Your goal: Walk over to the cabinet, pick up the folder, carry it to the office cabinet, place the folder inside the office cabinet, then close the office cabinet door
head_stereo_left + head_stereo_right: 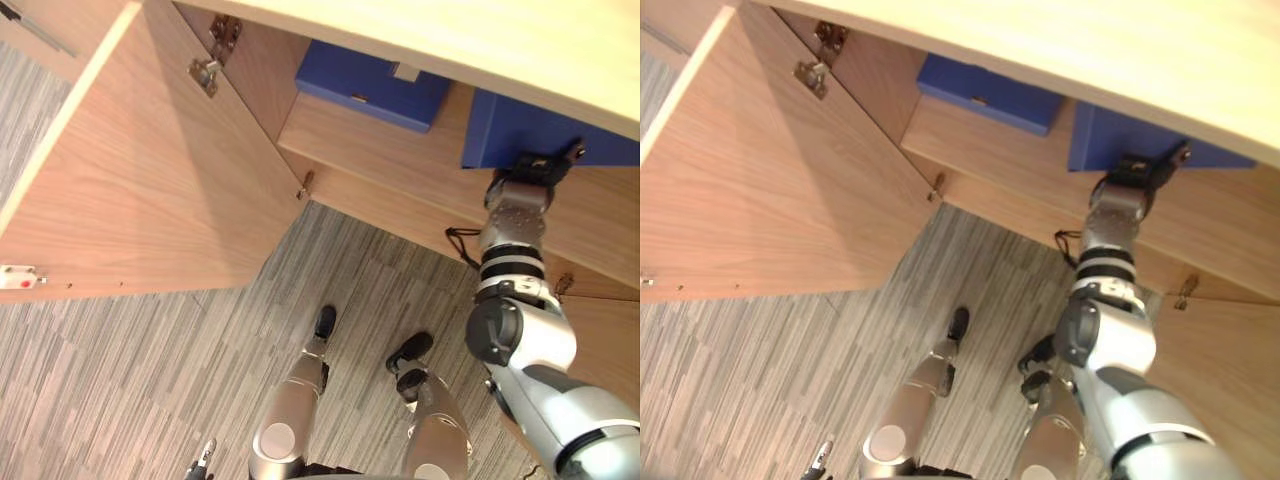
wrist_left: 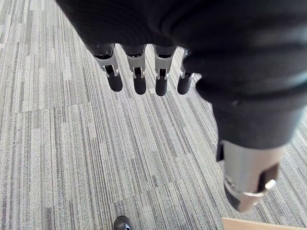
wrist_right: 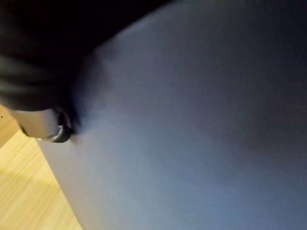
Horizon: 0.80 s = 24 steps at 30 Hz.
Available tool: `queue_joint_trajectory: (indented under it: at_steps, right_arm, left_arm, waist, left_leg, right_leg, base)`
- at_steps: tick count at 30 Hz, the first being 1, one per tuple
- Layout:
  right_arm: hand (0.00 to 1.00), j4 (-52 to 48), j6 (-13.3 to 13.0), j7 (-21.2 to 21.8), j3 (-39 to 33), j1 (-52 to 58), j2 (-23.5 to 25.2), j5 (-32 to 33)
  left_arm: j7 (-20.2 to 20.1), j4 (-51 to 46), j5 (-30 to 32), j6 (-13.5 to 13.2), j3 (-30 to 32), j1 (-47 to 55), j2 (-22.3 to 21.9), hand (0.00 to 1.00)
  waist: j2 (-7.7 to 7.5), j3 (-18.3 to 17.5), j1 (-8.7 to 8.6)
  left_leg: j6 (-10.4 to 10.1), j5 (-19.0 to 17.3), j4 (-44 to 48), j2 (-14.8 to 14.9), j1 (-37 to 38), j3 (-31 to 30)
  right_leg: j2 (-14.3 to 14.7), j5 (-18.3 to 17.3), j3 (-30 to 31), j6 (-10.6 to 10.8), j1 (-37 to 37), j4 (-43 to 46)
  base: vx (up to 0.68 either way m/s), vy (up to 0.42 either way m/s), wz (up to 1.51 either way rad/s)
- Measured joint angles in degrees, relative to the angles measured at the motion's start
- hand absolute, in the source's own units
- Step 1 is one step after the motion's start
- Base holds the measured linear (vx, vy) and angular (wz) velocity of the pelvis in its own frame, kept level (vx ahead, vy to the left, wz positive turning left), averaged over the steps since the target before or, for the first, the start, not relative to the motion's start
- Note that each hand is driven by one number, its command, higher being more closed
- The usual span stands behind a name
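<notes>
Folder (image 1: 560,130), a flat blue one, is standing just inside the office cabinet (image 1: 400,165), on the cabinet's right side, with its lower edge sitting down at the wooden shelf (image 1: 380,150) and its upper part disappearing under the cabinet's pale top board (image 1: 450,40). The right hand (image 1: 535,172) is reaching into the cabinet from below and gripping the folder at its lower edge; in the right wrist view the thumb (image 3: 43,123) is pressing flat against the folder's blue face, with the shelf's light wood showing beside it. A second blue item, a box file (image 1: 372,85), is lying further into the cabinet, toward its left side and only a small gap away from the folder. The cabinet door (image 1: 150,170) is standing wide open on the cabinet's left side, swinging out over the grey striped carpet (image 1: 130,380), and its metal hinge (image 1: 207,72) is showing near the cabinet's upper inner corner. The left hand (image 2: 144,57) is hanging low over the carpet, away from the cabinet, with its fingers straight and relaxed and holding nothing.
</notes>
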Motion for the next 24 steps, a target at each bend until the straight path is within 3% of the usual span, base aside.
queue_joint_trajectory:
  at_steps: [9, 19, 24]
  right_arm:
    - [1.0, -1.38, -2.1, -2.33, 0.86, -1.38, -2.49, 0.59]
    - [1.0, -1.38, -3.15, -5.49, 5.58, -5.93, -5.62, 0.68]
    - [1.0, -1.88, -5.07, -6.92, 5.71, -6.93, -5.68, 0.59]
  left_arm:
    - [0.58, -4.55, -1.03, -0.22, -4.6, 0.0, 0.07, 0.0]
    - [2.45, -5.51, -1.22, 0.05, -6.15, 0.02, 0.15, 0.0]
    - [3.57, -5.53, -1.22, 0.23, -6.25, 0.01, 0.08, 0.0]
  waist:
    - [1.61, 1.02, 0.47]
    - [3.44, 1.75, 1.21]
    - [3.52, 1.7, 1.33]
  left_leg:
    - [-0.61, 2.04, -2.37, -1.76, -2.24, -2.0]
    - [-1.14, 4.31, -4.07, -1.61, -5.85, -1.88]
    - [-1.39, 5.75, -6.77, -1.47, -5.82, -1.37]
  right_leg:
    - [-4.0, -3.32, -1.3, -0.36, -4.31, 5.91]
    - [-4.61, -3.74, -0.6, -1.14, -9.75, 8.16]
    - [-4.76, -3.79, 0.18, -1.27, -11.61, 8.7]
  base:
    - [0.03, -0.07, 0.17]
    - [-0.02, -0.077, 0.01]
    - [0.0, -0.072, -0.03]
